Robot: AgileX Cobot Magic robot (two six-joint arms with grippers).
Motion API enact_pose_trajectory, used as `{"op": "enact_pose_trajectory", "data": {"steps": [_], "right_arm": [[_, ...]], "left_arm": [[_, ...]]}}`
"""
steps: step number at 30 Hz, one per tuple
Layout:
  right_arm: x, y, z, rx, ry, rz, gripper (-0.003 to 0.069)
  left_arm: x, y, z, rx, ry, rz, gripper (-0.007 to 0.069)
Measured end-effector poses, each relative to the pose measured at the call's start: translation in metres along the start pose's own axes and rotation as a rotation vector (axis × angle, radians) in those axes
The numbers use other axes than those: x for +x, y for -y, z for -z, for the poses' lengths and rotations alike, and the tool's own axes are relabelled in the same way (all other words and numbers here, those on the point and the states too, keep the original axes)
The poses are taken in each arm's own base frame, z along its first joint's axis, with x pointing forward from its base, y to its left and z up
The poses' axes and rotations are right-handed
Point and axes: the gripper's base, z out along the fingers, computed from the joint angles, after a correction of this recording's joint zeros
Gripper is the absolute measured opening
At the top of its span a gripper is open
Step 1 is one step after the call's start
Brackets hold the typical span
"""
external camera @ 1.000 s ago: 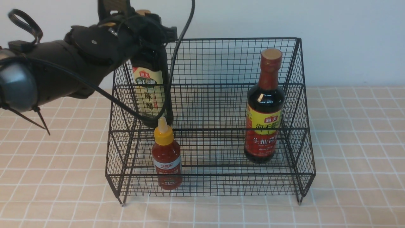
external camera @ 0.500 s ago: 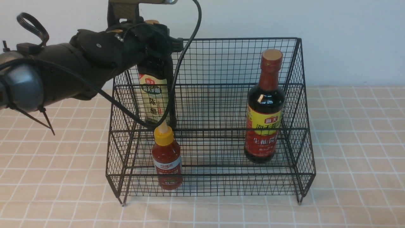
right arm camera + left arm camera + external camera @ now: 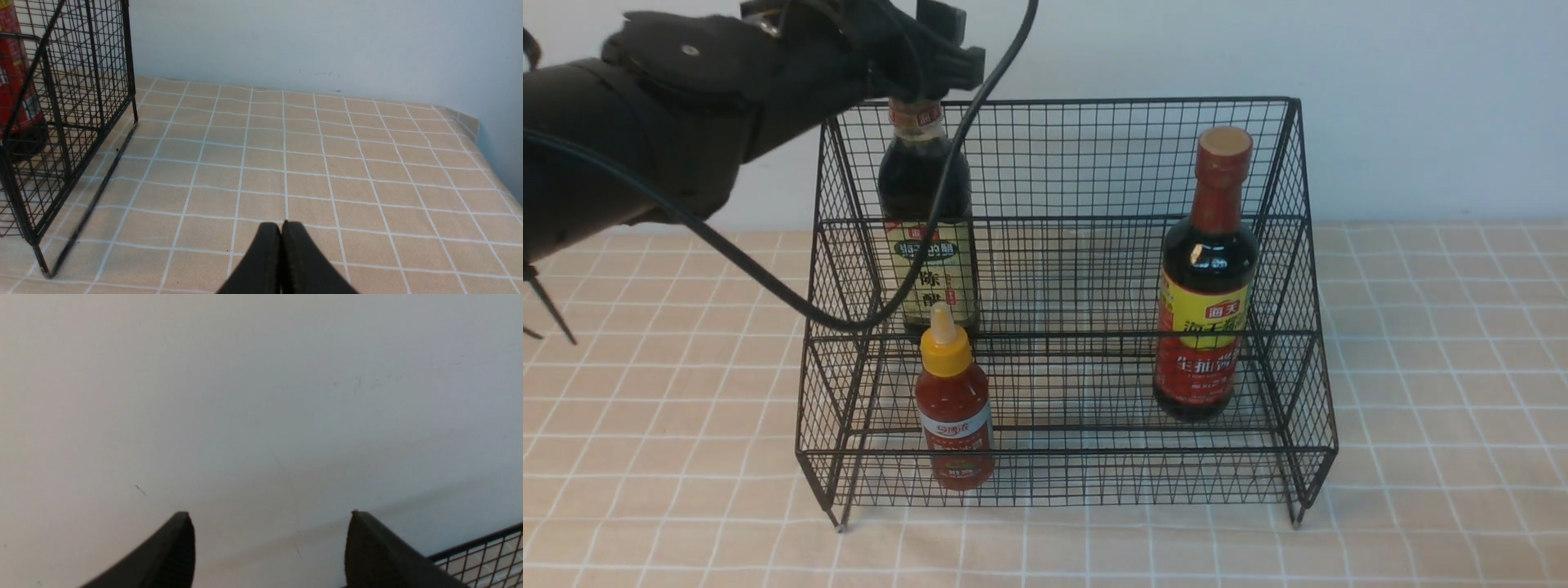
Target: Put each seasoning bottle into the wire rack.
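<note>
Checked beige cloth covers the table [image 3: 1421, 367], where the wire rack [image 3: 1066, 155] stands near the back edge by a pale wall. Upright on its upper tier at the left is the tall dark bottle [image 3: 927, 237], directly under the left gripper [image 3: 267, 522], whose jaws stand wide apart and hold nothing. On the lowest tier stands the small red sauce bottle [image 3: 953, 412] at the left front and on the middle tier the red-necked bottle [image 3: 1207, 278] at the right. The right gripper [image 3: 282, 232] is pressed closed over bare cloth beside the rack.

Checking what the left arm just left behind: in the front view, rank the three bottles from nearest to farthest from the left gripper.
1. Tall dark bottle, upper tier, directly below the left gripper.
2. Small red sauce bottle, lowest tier, front left.
3. Red-necked bottle, at the right side of the wire rack.
</note>
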Motion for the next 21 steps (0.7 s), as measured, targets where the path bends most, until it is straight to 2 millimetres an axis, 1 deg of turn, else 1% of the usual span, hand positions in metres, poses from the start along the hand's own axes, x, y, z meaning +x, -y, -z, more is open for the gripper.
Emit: {"op": "enact_pose_trajectory", "data": {"steps": [3,7,9,10,11,12,13,14,16,17,19,21], "right_arm": [[0.000,0.000,0.000,0.000,0.000,0.000,-0.0012],[0.000,0.000,0.000,0.000,0.000,0.000,-0.0012],[0.000,0.000,0.000,0.000,0.000,0.000,-0.0012],[0.000,0.000,0.000,0.000,0.000,0.000,-0.0012],[0.000,0.000,0.000,0.000,0.000,0.000,-0.0012],[0.000,0.000,0.000,0.000,0.000,0.000,-0.0012],[0.000,0.000,0.000,0.000,0.000,0.000,-0.0012],[0.000,0.000,0.000,0.000,0.000,0.000,-0.0012],[0.000,0.000,0.000,0.000,0.000,0.000,-0.0012],[0.000,0.000,0.000,0.000,0.000,0.000,-0.0012],[0.000,0.000,0.000,0.000,0.000,0.000,-0.0012],[0.000,0.000,0.000,0.000,0.000,0.000,-0.0012]], "left_arm": [[-0.008,-0.002,0.008,-0.003,0.020,0.014,0.0443],[-0.029,-0.003,0.030,0.017,0.069,0.064,0.0347],[-0.040,-0.003,0.043,0.039,0.100,0.070,0.0237],[-0.046,-0.003,0.051,0.052,0.117,0.095,0.0195],[-0.047,-0.003,0.052,0.055,0.120,0.099,0.0184],[-0.056,-0.004,0.066,0.074,0.148,0.137,0.0086],[-0.056,-0.004,0.067,0.076,0.150,0.141,0.0077],[-0.061,-0.004,0.081,0.092,0.174,0.143,0.0020],[-0.063,-0.004,0.087,0.103,0.185,0.141,0.0008],[-0.065,-0.003,0.098,0.127,0.202,0.140,-0.0001],[-0.066,0.000,0.106,0.166,0.214,0.137,-0.0007],[-0.065,0.005,0.120,0.244,0.234,0.127,-0.0007]]}}
